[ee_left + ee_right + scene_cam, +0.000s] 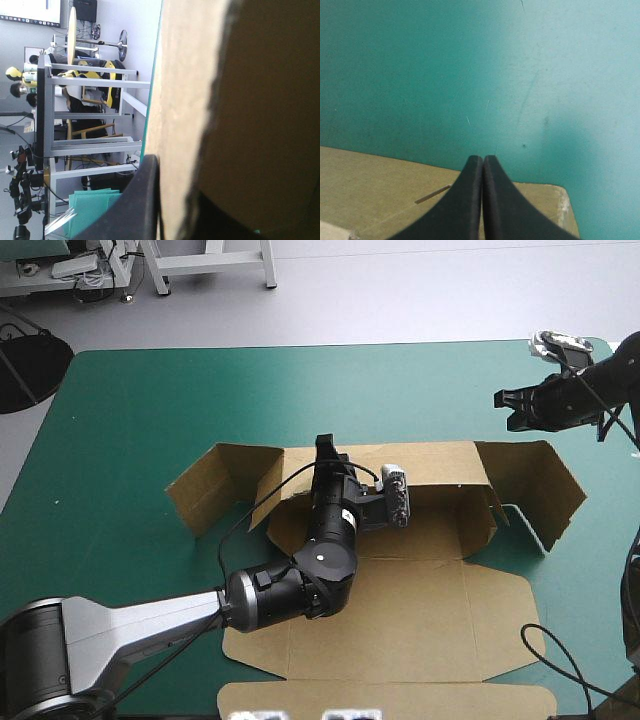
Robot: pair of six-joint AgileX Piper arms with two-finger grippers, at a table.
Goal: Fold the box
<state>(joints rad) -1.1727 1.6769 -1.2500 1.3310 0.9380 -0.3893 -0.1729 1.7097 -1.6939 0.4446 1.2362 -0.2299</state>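
Box (430, 590) sits mid-table on the teal-green cover (130, 410); rear wall and side flaps are raised, front panels flat. Left gripper (323, 443) pinches the rear wall's top edge. Right gripper (505, 405) hovers over the right flap, fingers pressed together, empty. Step judged: raising and tucking walls. The next move probably needs the right flap steadied.

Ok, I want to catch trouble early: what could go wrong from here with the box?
1. The left gripper pinches the far wall of the box at one spot only, so the board may buckle or slip free when pulled.
2. The right gripper is shut and hangs off the box, so the right flap stands unsupported and may sag back.
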